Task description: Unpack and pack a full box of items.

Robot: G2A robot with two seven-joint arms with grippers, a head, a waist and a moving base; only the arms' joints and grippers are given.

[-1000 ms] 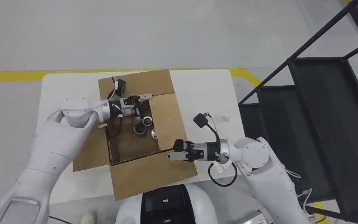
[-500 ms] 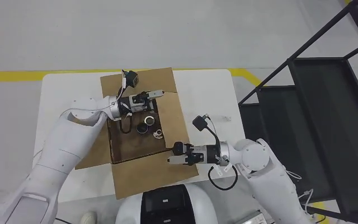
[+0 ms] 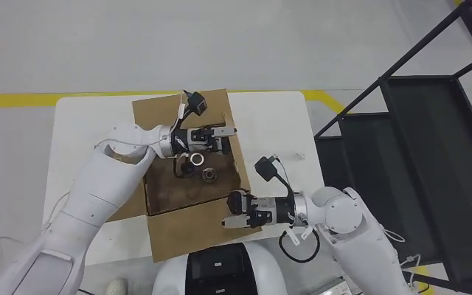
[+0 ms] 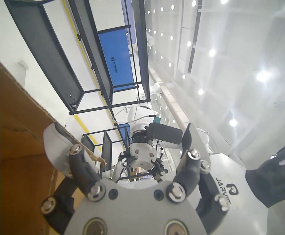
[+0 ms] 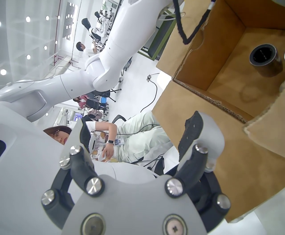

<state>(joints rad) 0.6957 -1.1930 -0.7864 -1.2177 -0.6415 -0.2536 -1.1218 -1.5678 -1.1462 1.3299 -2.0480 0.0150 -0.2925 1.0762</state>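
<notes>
left fingers (image 4: 57, 150) spread at a flap of the cardboard box (image 3: 210, 109), right fingers (image 5: 201, 133) spread beside it.

This is looking like a robotics lab set in a large industrial hall. A white table (image 3: 273, 122) is standing on a smooth grey floor (image 3: 221, 37), where a yellow line (image 3: 74, 98) is running past it like a marked lane. A black metal shelf rack is rising just beside the table. Round ceiling lights (image 4: 211, 52) are shining high overhead, and a blue panel (image 4: 115, 60) is showing behind steel frames. Farther back, other white robots (image 5: 101, 21) are standing near office chairs (image 5: 92, 103), and a cable (image 5: 153, 90) is trailing over the floor.
</notes>
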